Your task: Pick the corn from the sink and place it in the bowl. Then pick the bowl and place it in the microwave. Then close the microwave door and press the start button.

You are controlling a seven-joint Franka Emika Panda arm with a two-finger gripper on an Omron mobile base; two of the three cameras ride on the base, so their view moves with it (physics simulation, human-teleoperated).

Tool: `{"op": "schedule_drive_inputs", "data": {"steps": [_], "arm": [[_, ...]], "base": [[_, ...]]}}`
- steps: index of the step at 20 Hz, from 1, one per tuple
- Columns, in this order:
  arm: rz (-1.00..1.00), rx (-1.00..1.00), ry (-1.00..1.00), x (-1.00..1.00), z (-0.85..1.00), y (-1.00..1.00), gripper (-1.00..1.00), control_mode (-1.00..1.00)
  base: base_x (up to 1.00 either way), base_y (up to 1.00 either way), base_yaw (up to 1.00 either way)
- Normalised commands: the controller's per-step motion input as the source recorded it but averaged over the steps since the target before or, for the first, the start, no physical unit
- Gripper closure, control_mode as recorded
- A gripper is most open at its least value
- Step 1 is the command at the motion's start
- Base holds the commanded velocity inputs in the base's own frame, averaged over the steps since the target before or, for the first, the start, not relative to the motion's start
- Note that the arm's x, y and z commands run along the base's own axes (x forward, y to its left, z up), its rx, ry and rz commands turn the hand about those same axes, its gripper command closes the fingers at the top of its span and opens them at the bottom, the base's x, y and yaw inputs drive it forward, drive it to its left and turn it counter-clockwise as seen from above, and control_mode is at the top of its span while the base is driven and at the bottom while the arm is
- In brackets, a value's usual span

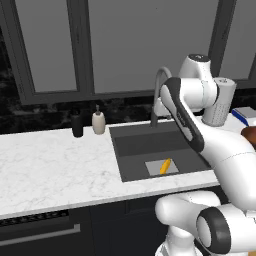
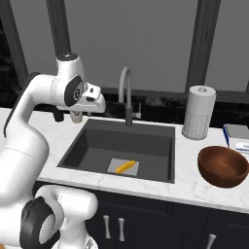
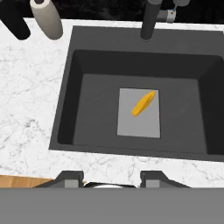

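While the hand [image 3: 111, 178] hovers empty, part open, corn [image 3: 143, 103] lies in the sink [image 3: 87, 127].
Cob slants diagonally on the light patch [image 3: 138, 124], walls well apart.

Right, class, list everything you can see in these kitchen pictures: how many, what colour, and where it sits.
corn: one, yellow-orange, lying on the light grey patch in the sink
sink: one, dark grey, set into the counter
faucet: one, grey, arched, behind the sink
bowl: one, reddish-brown, on the counter to the right of the sink
paper towel roll: one, white, upright behind the bowl
dispenser bottles: two, one black and one beige, on the counter to the left of the sink
counter: one, white marble
tool: one, white with dark fingers, above the sink's left edge, holding nothing
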Motion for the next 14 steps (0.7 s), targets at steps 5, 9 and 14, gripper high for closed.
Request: {"op": "schedule_drive_inputs", "data": {"steps": [5, 9, 14], "arm": [[0.00, 0.00, 0.00, -0.03, -0.05, 0.01, -1.00, -1.00], [0.00, 0.06, -0.09, -0.11, -0.69, -0.45, -1.00, -1.00], [0.00, 0.15, 0.00, 0.00, -0.79, -0.82, -1.00, -1.00]], "base": [[0.00, 0.00, 0.00], [0.00, 0.00, 0.00], [0.00, 0.00, 0.00]]}}
